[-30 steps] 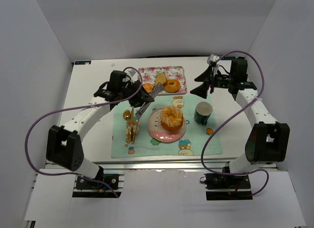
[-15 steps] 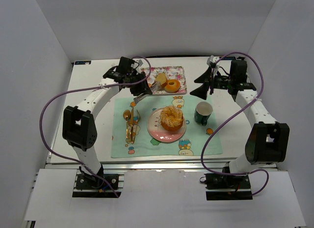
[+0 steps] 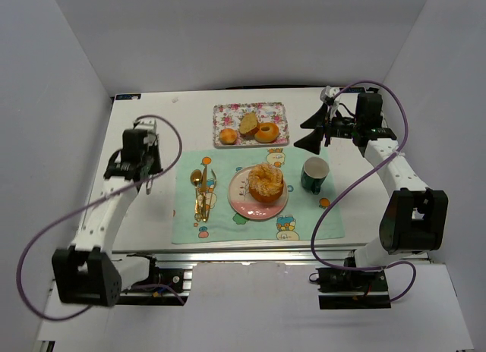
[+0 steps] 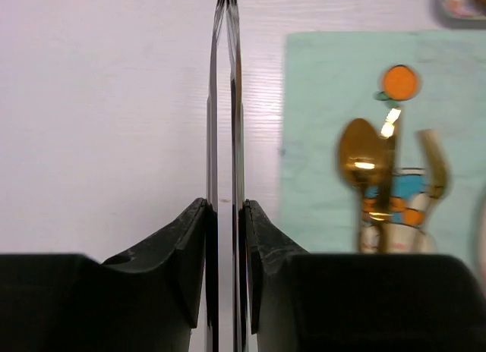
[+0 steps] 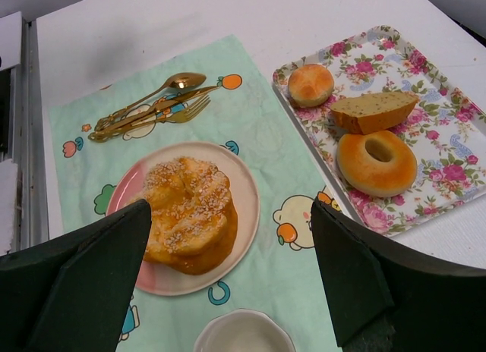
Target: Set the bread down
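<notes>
The bread [image 3: 266,183], a golden bun with a pale swirl top, sits on a pink plate [image 3: 241,203] in the middle of the green mat. It also shows in the right wrist view [image 5: 188,215]. My left gripper [image 3: 149,177] hangs over the white table left of the mat. In its wrist view the left gripper [image 4: 225,208] is shut on thin metal tongs [image 4: 225,102], whose two blades point ahead. My right gripper [image 3: 313,132] is open and empty, raised behind the cup. In its wrist view the right gripper [image 5: 229,215] frames the bread from above.
A flowered tray [image 3: 250,109] at the back holds a small bun [image 3: 228,135], a bread slice [image 3: 247,124] and a doughnut [image 3: 266,132]. A dark cup [image 3: 314,174] stands right of the plate. Gold cutlery [image 3: 200,193] lies on the mat's left side.
My left arm swung from the tray to the table left of the mat, carrying the tongs. The bread stayed on the plate. The right arm has not moved.
</notes>
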Controlling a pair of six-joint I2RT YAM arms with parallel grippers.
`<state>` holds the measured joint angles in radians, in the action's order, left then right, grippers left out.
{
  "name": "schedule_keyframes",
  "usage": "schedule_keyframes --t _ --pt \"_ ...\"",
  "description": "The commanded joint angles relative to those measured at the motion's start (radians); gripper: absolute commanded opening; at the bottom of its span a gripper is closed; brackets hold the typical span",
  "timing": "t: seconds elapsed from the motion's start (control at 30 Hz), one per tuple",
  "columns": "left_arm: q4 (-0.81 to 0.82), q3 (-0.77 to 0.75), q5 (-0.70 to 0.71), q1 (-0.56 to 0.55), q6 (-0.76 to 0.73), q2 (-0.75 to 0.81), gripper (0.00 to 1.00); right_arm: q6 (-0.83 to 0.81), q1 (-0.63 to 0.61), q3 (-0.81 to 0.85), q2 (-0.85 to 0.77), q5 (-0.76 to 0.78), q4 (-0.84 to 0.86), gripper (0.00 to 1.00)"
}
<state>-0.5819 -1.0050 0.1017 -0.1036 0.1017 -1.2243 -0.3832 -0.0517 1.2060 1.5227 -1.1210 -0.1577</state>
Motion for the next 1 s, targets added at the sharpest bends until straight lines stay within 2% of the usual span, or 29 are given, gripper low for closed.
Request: schedule_keyframes --t 0.0,0.07,0.23,0.37,0.43,0.6,0.63,0.77,0.8,0.87,0.9,0.97 --pt "0.226 0.237 0.102 0.028 -0.229 0.188 0.34 -0.029 0.003 0.023 -0.013 -0.026 -0.016 0.89" --pt "0.336 0.327 0.102 0.073 -0.266 0.224 0.38 -0.037 0.001 0.03 -0.009 -0.03 -0.029 0.89" --pt "0.521 0.491 -0.054 0.177 -0.315 0.165 0.39 -0.042 0.001 0.04 -0.009 -0.037 -0.04 0.89" --pt "0.588 0.505 -0.1 0.228 -0.313 0.062 0.44 -0.062 0.0 0.043 -0.016 -0.04 -0.063 0.9" --pt "0.622 0.499 -0.114 0.24 -0.306 0.019 0.5 -0.071 0.0 0.038 -0.027 -0.037 -0.078 0.89" --pt "0.617 0.464 -0.217 0.297 -0.287 -0.118 0.55 -0.111 -0.002 0.029 -0.044 -0.013 -0.111 0.89" --pt "0.617 0.46 -0.215 0.301 -0.283 -0.122 0.67 -0.127 -0.004 0.041 -0.045 -0.002 -0.156 0.89" --pt "0.625 0.457 -0.154 0.323 -0.225 -0.093 0.79 -0.169 -0.022 0.067 -0.052 0.116 -0.242 0.89" --pt "0.62 0.45 -0.149 0.327 -0.217 -0.078 0.81 -0.125 -0.034 0.064 -0.061 0.203 -0.235 0.89" --pt "0.594 0.434 -0.154 0.331 -0.197 -0.058 0.96 -0.048 -0.053 0.046 -0.076 0.335 -0.179 0.89" --pt "0.543 0.401 -0.181 0.329 -0.192 -0.028 0.98 0.004 -0.08 0.043 -0.084 0.489 -0.171 0.89" --pt "0.515 0.37 -0.215 0.331 -0.16 0.017 0.98 0.052 -0.108 0.041 -0.088 0.657 -0.158 0.9"
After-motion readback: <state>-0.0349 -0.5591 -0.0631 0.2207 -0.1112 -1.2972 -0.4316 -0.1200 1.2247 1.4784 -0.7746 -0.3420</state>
